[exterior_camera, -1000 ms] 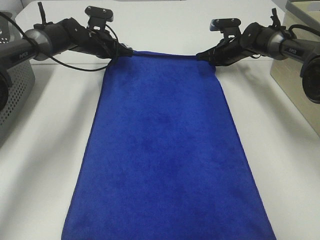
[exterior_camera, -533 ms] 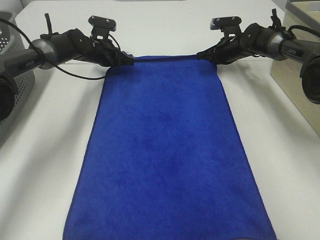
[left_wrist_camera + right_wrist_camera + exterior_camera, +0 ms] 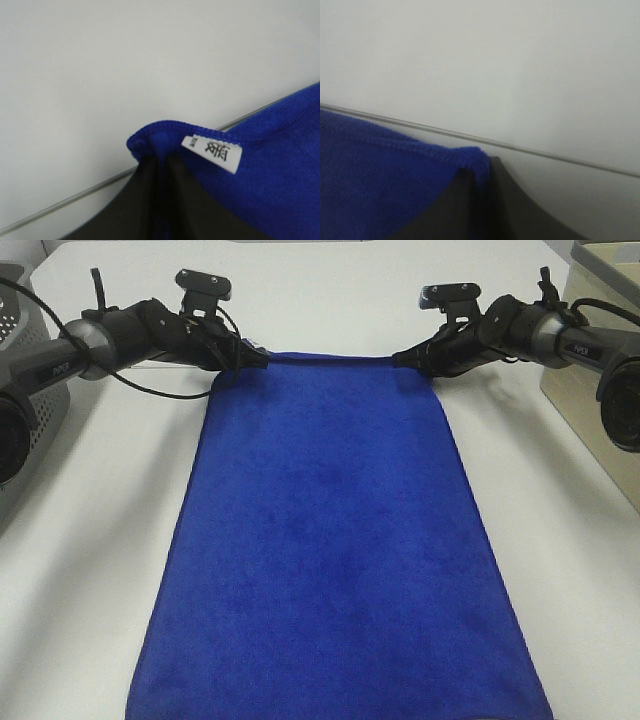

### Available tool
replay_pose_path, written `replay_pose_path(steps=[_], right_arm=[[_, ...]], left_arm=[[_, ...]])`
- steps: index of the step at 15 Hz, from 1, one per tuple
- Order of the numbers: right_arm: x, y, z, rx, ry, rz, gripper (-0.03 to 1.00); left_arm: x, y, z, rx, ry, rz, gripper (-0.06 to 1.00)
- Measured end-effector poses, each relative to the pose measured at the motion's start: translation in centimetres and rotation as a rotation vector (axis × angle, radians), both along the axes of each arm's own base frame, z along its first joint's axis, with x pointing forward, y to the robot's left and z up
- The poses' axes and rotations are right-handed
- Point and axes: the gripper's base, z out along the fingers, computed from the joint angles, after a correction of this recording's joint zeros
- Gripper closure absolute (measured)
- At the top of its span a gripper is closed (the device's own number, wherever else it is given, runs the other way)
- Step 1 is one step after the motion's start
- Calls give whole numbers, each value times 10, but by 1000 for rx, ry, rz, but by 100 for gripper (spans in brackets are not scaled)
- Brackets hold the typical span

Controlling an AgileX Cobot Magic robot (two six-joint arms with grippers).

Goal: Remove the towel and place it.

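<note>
Exterior high view shows the towel [image 3: 325, 540] spread flat down the middle of the table [image 3: 90, 540], because I hold its two far corners apart. My left gripper [image 3: 262, 357] pinches the tagged corner, jaws nearly closed on cloth; my right gripper [image 3: 397, 357] pinches the other likewise, so the far edge lies straight between them.

One towel [image 3: 325, 550], one basket [image 3: 25, 410], two arms.
</note>
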Motion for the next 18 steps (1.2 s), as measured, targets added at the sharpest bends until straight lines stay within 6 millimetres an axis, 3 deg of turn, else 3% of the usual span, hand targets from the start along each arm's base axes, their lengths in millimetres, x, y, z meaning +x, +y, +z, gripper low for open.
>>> replay_pose_path(steps=[4, 6, 8, 11, 12, 18], right_arm=[[-3, 2, 1, 13, 37, 14, 47], [-4, 3, 5, 11, 58, 29, 37], [-7, 3, 11, 8, 92, 50, 34], [-10, 4, 35, -11, 107, 82, 33], [-15, 5, 58, -17, 128, 113, 33], [-51, 4, 129, -77, 344, 242, 33]], left_arm=[[1, 1, 1, 1, -18, 8, 60], [1, 1, 1, 1, -18, 8, 48], [1, 1, 1, 1, -19, 9, 41], [1, 0, 8, -1, -26, 6, 40], [-1, -1, 19, 2, 7, -23, 40], [-33, 3, 100, 69, 288, -75, 38]])
